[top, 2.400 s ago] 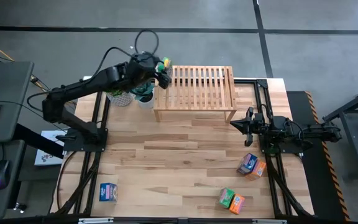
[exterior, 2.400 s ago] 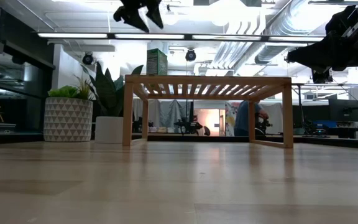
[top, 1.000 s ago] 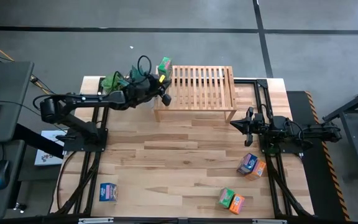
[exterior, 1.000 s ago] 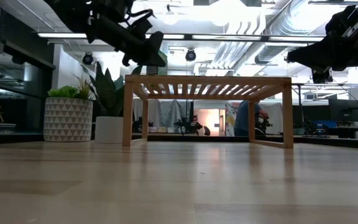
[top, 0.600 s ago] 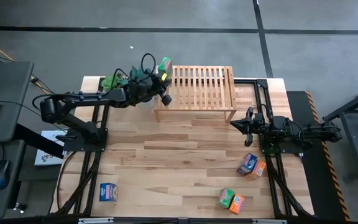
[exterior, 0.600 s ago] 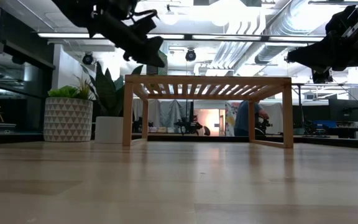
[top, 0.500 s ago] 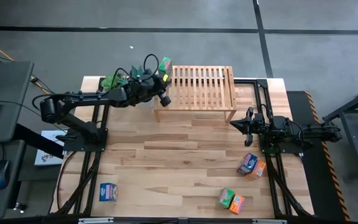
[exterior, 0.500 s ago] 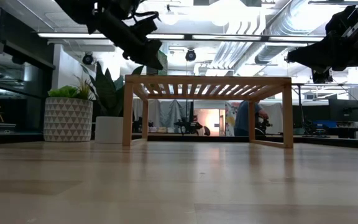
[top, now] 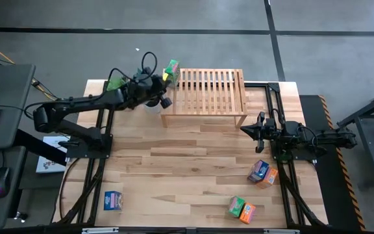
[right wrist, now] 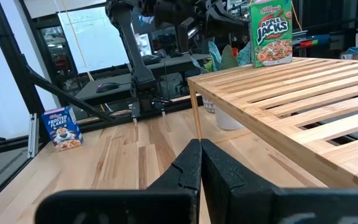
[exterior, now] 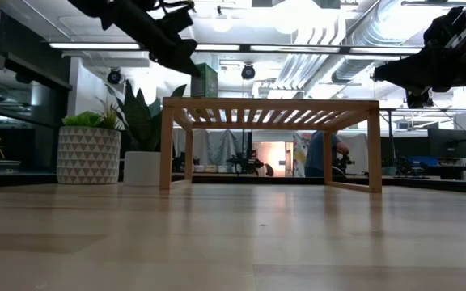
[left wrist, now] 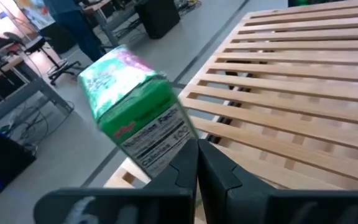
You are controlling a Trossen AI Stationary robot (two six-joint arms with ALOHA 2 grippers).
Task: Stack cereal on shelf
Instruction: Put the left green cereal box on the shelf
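The slatted shelf (top: 204, 95) is pale matt wood, and the green cereal box (left wrist: 137, 124) is glossy printed cardboard.

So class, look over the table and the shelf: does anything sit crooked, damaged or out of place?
One thing: the green cereal box stands upright at the far left corner of the shelf, turned at an angle to the slats, right at the edge. The other cereal boxes lie loose on the table. No damage shows.

left tool (top: 165, 102) closed, right tool (top: 247, 130) closed
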